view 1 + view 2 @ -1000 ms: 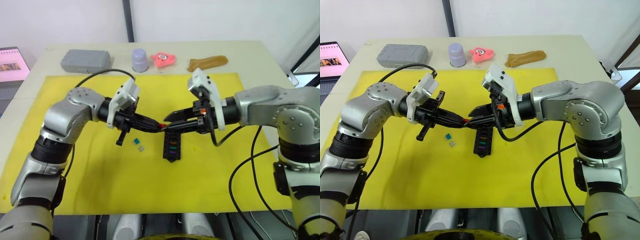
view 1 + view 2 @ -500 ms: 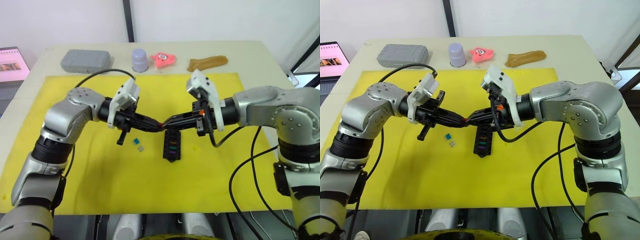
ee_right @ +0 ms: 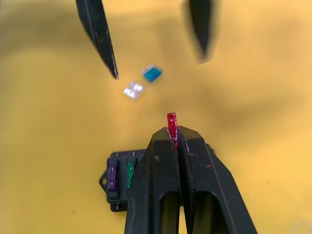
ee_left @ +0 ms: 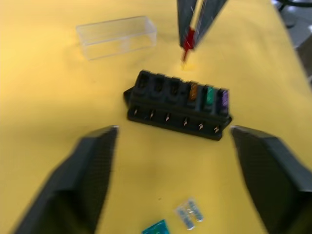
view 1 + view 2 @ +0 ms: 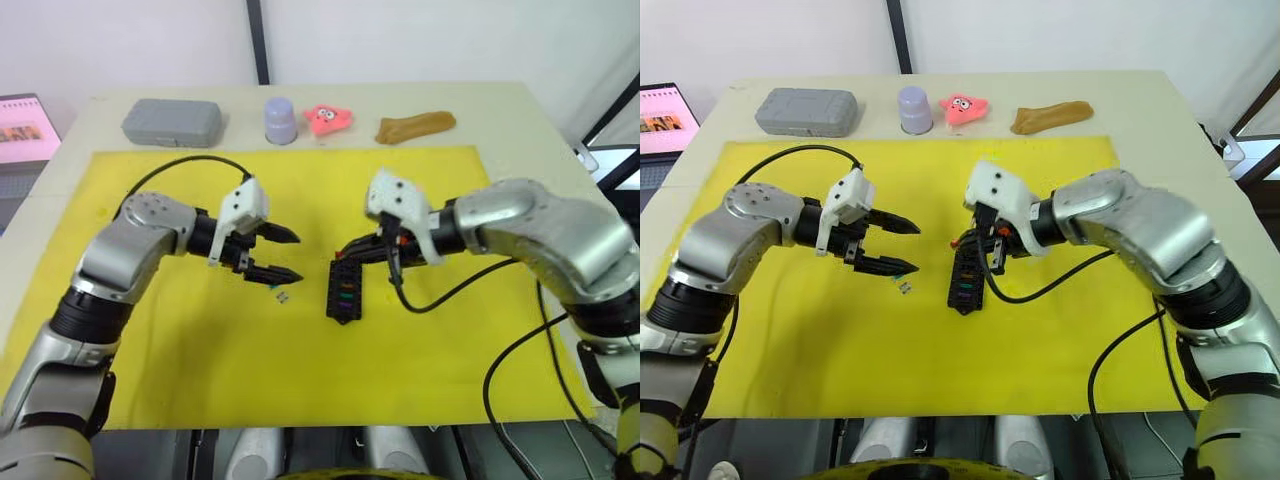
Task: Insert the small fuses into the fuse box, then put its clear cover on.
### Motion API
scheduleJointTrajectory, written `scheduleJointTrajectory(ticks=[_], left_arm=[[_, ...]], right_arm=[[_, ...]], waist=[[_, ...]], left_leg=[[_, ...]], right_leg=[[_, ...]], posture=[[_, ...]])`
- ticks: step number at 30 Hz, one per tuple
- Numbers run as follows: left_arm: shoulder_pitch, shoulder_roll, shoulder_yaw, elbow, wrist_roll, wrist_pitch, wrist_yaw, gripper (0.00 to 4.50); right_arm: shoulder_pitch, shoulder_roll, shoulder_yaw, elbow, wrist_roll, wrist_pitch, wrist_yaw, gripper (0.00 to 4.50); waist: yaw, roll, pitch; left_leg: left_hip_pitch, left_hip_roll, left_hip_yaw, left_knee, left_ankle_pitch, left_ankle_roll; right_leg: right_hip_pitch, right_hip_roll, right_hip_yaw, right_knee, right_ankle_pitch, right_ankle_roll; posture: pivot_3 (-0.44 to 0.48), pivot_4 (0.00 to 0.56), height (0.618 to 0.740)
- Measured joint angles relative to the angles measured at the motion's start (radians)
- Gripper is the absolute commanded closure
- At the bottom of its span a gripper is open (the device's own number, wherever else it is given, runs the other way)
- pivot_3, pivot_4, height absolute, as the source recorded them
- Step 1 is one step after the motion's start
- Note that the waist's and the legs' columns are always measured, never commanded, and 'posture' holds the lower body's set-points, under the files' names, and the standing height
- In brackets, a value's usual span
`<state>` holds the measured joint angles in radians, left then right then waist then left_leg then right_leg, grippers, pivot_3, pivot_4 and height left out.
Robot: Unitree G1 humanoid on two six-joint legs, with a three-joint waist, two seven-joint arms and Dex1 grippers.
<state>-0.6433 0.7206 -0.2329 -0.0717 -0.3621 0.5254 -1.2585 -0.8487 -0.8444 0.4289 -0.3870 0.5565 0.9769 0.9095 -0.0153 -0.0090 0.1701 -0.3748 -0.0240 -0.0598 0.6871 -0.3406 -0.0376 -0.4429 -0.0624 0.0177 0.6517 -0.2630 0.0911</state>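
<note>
Pinching the red fuse [image 3: 171,123] by its end in the closed right pincer [image 3: 175,139], just above the fuse box [image 4: 178,105] near the middle of the yellow mat [image 5: 200,360] on the desk. Left pincer [image 5: 285,255] empty, spread wide. Probably feather-light, stiff and slippery; best gripped on the flat sides. Teal fuse [image 4: 156,227], pale fuse [image 4: 189,213] loose nearby. Clear cover [image 4: 117,36] hard to see from overhead.

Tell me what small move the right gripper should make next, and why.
Probably lower the right gripper, shut on the red fuse, onto an empty slot of the fuse box. The box holds amber, green and purple fuses with three slots beside them free, and the red fuse hangs just above it. The left gripper is open and clear.
</note>
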Motion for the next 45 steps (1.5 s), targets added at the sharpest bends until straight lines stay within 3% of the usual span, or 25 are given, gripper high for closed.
scheduleJointTrajectory(ticks=[6, 16, 45], left_arm=[[0.058, -0.099, -0.054, 0.019, 0.085, -0.121, 0.064, 0.03], [0.044, -0.143, -0.1, 0.079, 0.157, -0.207, 0.052, 0.03], [0.04, -0.145, -0.106, 0.07, 0.176, -0.221, 0.0, 0.03]], right_arm=[[0.008, -0.001, 0.038, 0.037, -0.113, -0.085, 0.08, 4.5], [0.053, 0.001, 0.038, 0.037, -0.189, -0.098, 0.12, 4.5], [0.095, 0.039, 0.01, 0.036, -0.254, -0.101, 0.137, 4.5]], waist=[[0.003, 0.0, 0.0], [0.003, 0.0, 0.0], [0.002, 0.0, 0.0]], left_leg=[[-0.001, 0.0, 0.0, 0.004, -0.001, 0.001], [-0.001, 0.0, 0.0, 0.006, -0.001, 0.002], [-0.001, 0.0, 0.0, 0.009, -0.002, 0.003]], right_leg=[[0.0, 0.0, 0.0, 0.001, 0.0, 0.0], [0.0, 0.0, 0.0, 0.003, 0.0, 0.0], [0.001, 0.0, 0.0, 0.006, 0.0, 0.0]], posture=[[0.0, 0.15, 0.74], [0.0, 0.15, 0.74], [0.0, 0.15, 0.74]])
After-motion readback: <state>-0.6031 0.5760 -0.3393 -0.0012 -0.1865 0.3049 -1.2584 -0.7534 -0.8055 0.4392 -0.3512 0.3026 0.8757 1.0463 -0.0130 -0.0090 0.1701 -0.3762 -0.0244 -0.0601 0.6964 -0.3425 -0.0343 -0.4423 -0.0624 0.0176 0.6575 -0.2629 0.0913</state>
